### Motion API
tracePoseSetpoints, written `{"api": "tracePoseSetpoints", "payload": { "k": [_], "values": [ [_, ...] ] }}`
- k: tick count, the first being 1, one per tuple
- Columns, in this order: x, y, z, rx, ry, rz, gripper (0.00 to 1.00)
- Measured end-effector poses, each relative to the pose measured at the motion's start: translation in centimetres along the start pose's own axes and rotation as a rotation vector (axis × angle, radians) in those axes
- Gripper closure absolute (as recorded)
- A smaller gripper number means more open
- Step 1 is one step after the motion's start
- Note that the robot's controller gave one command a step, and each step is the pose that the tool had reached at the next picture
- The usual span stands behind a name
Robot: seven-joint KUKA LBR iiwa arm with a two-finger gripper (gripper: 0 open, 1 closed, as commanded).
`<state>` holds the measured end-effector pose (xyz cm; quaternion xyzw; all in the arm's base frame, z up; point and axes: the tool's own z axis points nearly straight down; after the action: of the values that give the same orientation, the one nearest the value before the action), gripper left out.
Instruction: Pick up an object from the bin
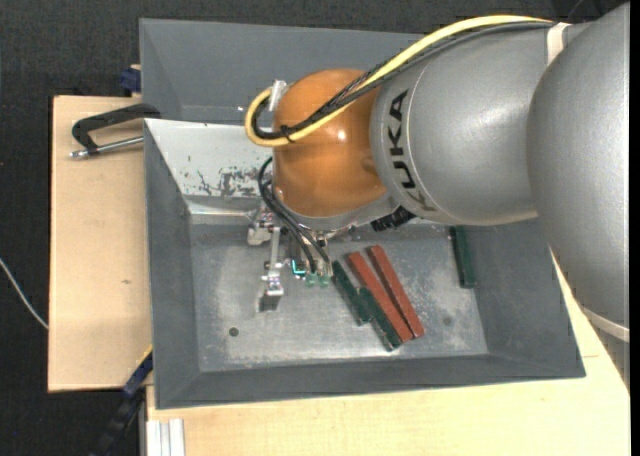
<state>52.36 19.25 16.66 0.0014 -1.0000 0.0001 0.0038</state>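
In the camera view you see the grey metal bin from above, with the arm coming in from the view's right and covering much of the bin's upper right part. Its orange cover sits over the middle of the bin, and a yellow cable runs along the arm and loops round the cover's left side.

Below the cover, the gripper hangs low over the bin floor, a little left of the middle. Its fingers stand apart – one on the view's left, the other on the right – and you can see only bare floor between them, so it grips nothing. A small green bit shows by the right-hand finger; you cannot tell whether it belongs to the gripper or lies in the bin.

The nearest things lie just beside the gripper on its right: two red-brown bars and dark green bars, long and flat, side by side and slanting down toward the bin's lower right. Further right, near the wall and well apart from the gripper, lies a short dark green bar. A dark speck rests on the floor to the gripper's lower left.
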Motion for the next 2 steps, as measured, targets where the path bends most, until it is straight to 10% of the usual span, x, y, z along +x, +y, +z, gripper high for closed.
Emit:
{"api": "tracePoseSetpoints", "payload": {
  "k": [2],
  "values": [
    [-3.1,-4.0,0.1,-0.004,-0.013,-0.085,0.00]
  ]
}}
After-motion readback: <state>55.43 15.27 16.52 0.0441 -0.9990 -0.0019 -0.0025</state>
